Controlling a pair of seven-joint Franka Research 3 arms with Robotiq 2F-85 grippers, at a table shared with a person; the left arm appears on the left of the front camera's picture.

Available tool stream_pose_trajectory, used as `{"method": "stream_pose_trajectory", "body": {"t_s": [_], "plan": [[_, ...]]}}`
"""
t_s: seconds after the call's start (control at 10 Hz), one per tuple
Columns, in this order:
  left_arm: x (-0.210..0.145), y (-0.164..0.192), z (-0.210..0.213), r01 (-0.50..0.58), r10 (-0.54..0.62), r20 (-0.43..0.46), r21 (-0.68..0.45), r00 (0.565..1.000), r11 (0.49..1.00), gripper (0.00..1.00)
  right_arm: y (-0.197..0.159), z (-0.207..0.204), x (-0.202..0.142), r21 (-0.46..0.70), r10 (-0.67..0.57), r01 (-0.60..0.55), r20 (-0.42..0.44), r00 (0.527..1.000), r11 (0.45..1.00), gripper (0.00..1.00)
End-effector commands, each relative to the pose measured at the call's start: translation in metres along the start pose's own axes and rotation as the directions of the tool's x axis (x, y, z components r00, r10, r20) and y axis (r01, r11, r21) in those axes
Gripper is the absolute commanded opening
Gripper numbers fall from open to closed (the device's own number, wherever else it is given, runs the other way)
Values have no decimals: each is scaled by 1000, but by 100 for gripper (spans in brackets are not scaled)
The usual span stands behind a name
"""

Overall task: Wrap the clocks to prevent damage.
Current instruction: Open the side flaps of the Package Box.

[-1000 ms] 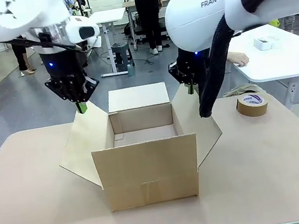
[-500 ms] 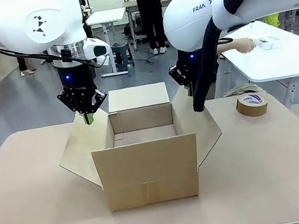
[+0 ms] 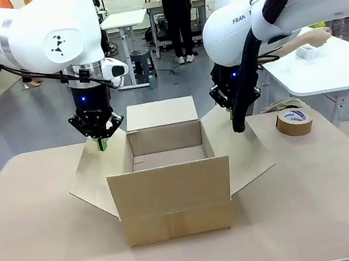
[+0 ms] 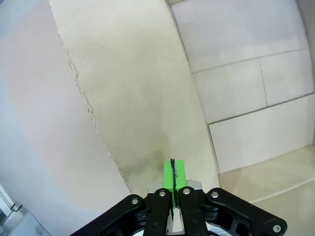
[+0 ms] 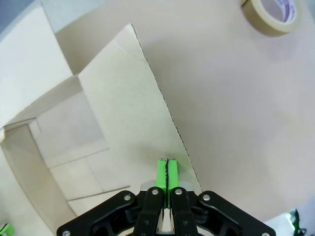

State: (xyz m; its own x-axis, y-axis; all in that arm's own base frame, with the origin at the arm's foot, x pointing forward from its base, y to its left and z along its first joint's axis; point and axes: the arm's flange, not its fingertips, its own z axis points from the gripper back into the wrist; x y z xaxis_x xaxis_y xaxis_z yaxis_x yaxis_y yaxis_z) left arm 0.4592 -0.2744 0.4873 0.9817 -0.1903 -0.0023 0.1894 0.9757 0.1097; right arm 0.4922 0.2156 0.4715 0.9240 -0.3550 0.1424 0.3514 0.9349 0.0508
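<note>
A: Where is the box (image 3: 171,196) now?

B: It stands in the middle of the table (image 3: 42,255), open at the top. The side flaps are spread outward and the back flap is upright. The part of its floor that I can see is bare cardboard. Where the clocks are, I cannot tell.

A: And the pincers?

B: Both are clenched, green pads pressed together, with nothing between them. The left pincer (image 3: 101,143) points down at the upper part of the left flap (image 3: 92,175). The right pincer (image 5: 168,169) hangs over the right flap (image 3: 243,153), near one of its edges. Whether the tips touch the cardboard, I cannot say for sure.

A: So what is the step, in your opinion?

B: I think they push the side flaps outward, so the opening is free for packing. To do it well, press with the closed tips close to the free edge of each flap, gently and evenly on both sides, so the box does not slide or turn. Also mind the tape roll (image 3: 293,122) near the right flap.
</note>
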Motion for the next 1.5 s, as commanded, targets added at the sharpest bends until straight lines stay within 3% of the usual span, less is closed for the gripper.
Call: {"method": "stream_pose_trajectory", "body": {"t_s": [0.0,0.2,0.5,0.9,1.4], "plan": [[13,1,-9,-50,50,-1,15,999,999,0,-4,-17,4,-29,-28,28,5,1000,999,1],[19,11,-29,-76,76,-21,0,997,997,0,-12,-38,13,-38,-38,40,35,999,998,1],[18,25,-57,-87,88,19,-48,996,995,0,-21,-67,27,40,-10,8,42,999,999,1],[26,35,-85,-74,79,28,-146,997,987,0,-28,-95,40,93,-12,13,-18,1000,996,1],[24,42,-85,-59,71,71,-156,995,986,0,-29,-99,40,66,-29,30,-28,999,997,1]]}}
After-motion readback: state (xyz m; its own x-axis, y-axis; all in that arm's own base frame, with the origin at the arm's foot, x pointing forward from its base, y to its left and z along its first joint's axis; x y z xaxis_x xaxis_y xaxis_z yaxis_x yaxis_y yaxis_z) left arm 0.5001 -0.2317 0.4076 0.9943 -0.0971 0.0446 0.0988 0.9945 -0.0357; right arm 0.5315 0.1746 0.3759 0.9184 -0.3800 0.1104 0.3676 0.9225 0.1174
